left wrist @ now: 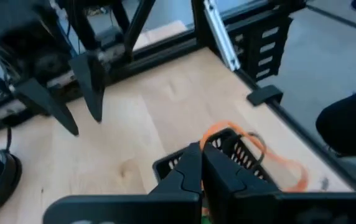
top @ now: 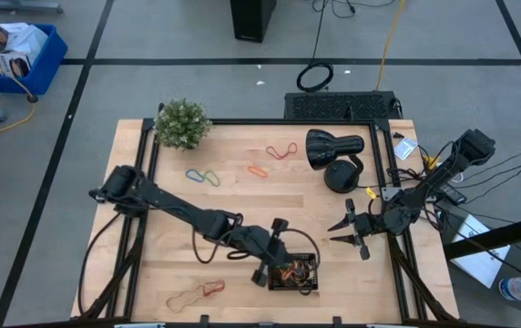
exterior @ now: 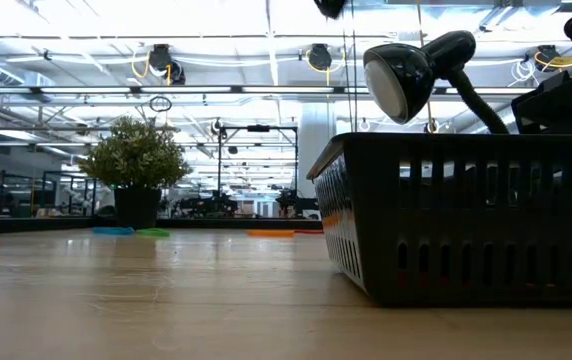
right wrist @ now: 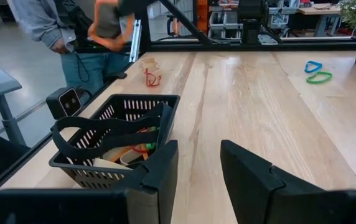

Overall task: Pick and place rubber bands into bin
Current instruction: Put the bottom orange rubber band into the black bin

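The bin [top: 315, 284] stands near the table's front edge, right of centre, with several rubber bands in it and a long black loop [right wrist: 103, 132] lying across its top. My left gripper [top: 279, 257] is over the bin's left side, shut, with an orange rubber band [left wrist: 277, 165] coming away from its fingertips [left wrist: 201, 152]. My right gripper [top: 347, 228] waits open at the right edge, facing the bin [right wrist: 81, 165]. Loose bands lie flat on the table: blue and green [top: 202, 176], orange [top: 258, 170], red, and red and tan [top: 197, 292] at the front left. My left gripper seems to have the orange band by one end of its loop [left wrist: 208, 134], right at the shut fingertips, though the fingers themselves hide the place of contact. The fingers slant downward from the table's left. The loop trails away from them past the bin's wall [left wrist: 240, 152].
A black desk lamp [top: 333, 150] and a potted plant [top: 181, 123] stand at the back of the table. A dark slotted crate [top: 342, 105] sits behind the far edge. A person [right wrist: 47, 25] stands beyond the table's front edge. Bare wood lies between the bin and the far bands.
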